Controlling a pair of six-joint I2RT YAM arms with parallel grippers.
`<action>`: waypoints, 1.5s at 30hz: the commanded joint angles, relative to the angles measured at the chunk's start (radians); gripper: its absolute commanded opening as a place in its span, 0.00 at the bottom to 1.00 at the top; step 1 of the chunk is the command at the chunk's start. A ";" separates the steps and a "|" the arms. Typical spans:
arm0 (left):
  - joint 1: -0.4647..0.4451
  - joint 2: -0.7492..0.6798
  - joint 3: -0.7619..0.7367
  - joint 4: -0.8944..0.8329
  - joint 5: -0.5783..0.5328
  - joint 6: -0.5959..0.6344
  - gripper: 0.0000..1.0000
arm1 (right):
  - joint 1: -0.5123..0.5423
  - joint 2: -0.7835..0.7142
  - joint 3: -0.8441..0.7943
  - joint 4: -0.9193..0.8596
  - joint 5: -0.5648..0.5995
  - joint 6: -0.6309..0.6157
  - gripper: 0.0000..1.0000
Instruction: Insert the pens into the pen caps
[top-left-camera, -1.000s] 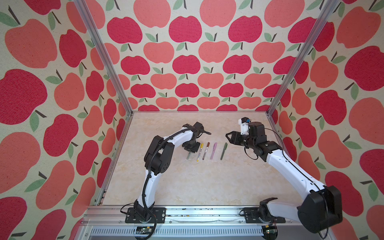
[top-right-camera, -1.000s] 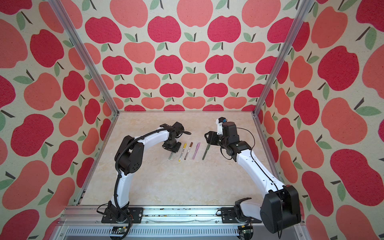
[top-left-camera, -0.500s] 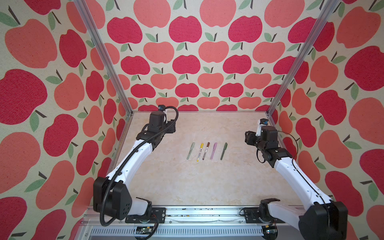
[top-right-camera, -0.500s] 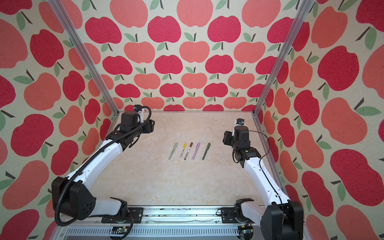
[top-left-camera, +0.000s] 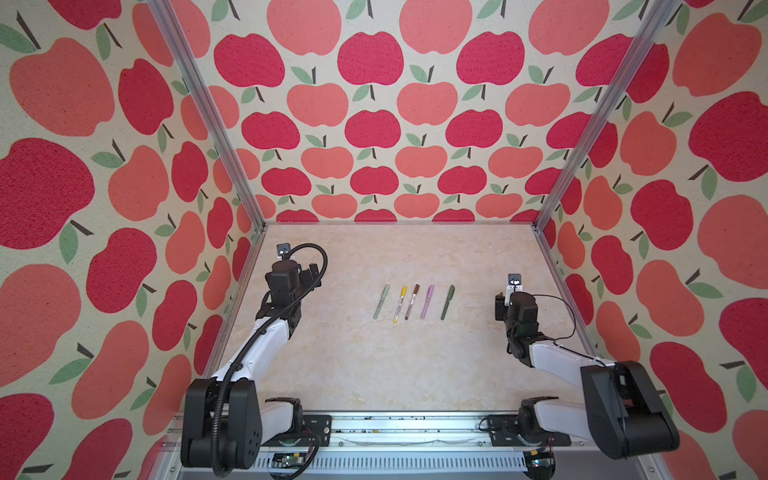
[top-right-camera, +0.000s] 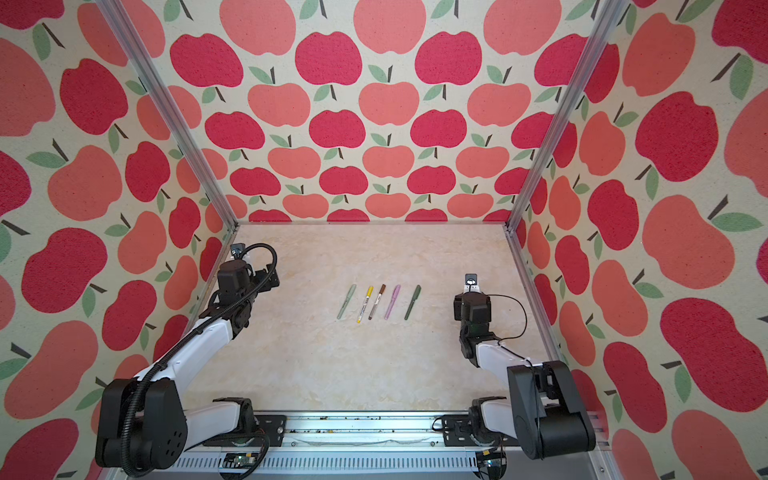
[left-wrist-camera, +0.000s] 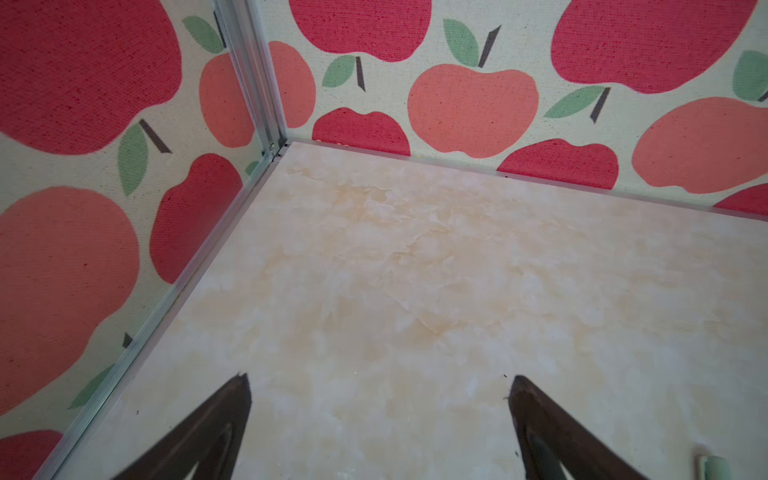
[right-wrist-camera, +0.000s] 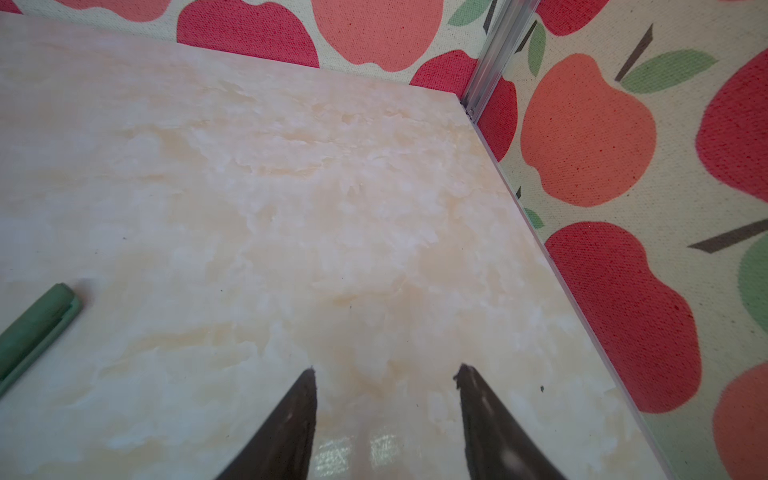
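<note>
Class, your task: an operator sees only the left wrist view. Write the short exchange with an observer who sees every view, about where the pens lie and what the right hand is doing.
Operator: My left hand is open over bare table. Where are the pens?
Observer: Five pens lie side by side in a row mid-table, between the two arms.
Operator: And the right hand?
Observer: The right hand is open and empty, clear of the dark green pen at the row's end.
</note>
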 joint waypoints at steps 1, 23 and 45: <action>0.050 -0.005 -0.135 0.227 -0.006 -0.018 0.99 | -0.004 0.066 -0.006 0.221 0.048 -0.046 0.57; 0.107 0.389 -0.261 0.735 0.140 0.097 0.99 | -0.158 0.279 0.012 0.395 -0.256 0.026 0.99; 0.088 0.386 -0.258 0.730 0.116 0.111 0.99 | -0.179 0.279 0.052 0.314 -0.430 0.000 0.99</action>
